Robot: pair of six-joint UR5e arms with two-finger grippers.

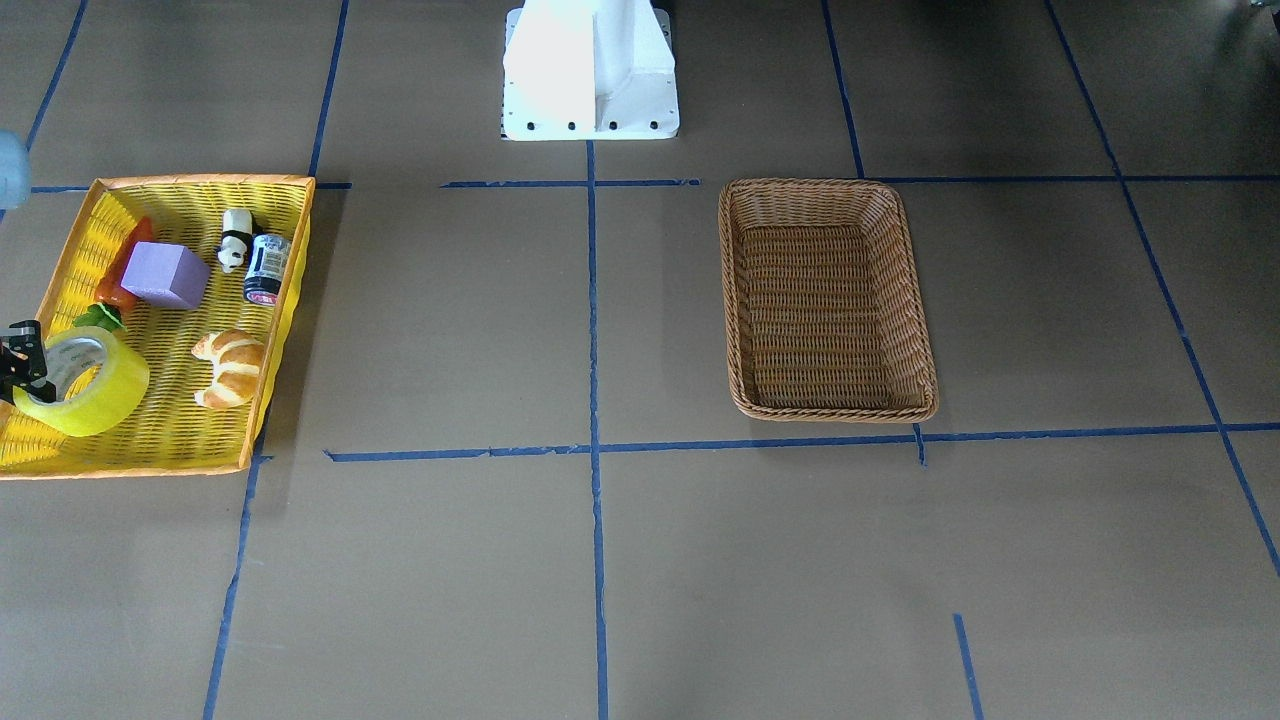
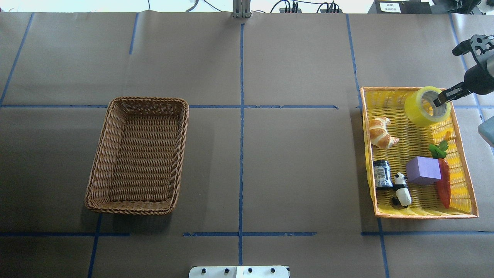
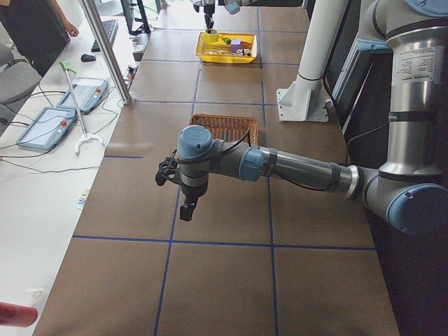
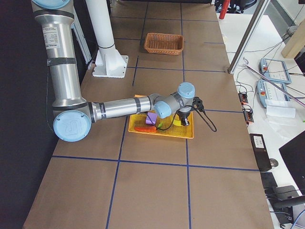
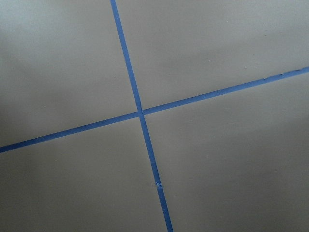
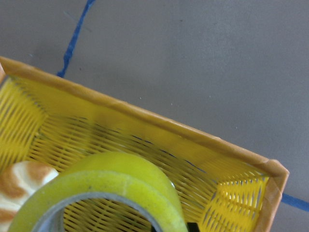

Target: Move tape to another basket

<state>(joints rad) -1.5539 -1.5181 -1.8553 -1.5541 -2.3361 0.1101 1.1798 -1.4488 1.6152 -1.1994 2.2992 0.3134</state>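
Observation:
The tape point(image 2: 418, 110), a yellow-green roll with a pale core, sits tilted at the far corner of the yellow basket point(image 2: 420, 214). It also shows in the front view point(image 1: 100, 400) and large in the right wrist view point(image 6: 116, 179). My right gripper point(image 2: 444, 101) has one finger inside the core and is shut on the roll's wall. The brown wicker basket point(image 2: 180, 154) stands empty on the other side of the table. My left gripper point(image 3: 183, 203) hangs over bare table in front of the brown basket point(image 3: 224, 120); I cannot tell whether it is open.
The yellow basket also holds a croissant point(image 2: 380, 133), a dark can point(image 2: 382, 174), a toy panda point(image 2: 401, 189), a purple block point(image 2: 423, 170) and a carrot point(image 2: 444, 181). The robot's white base point(image 1: 590, 70) stands between the baskets. Blue tape lines point(image 5: 140, 113) cross the table.

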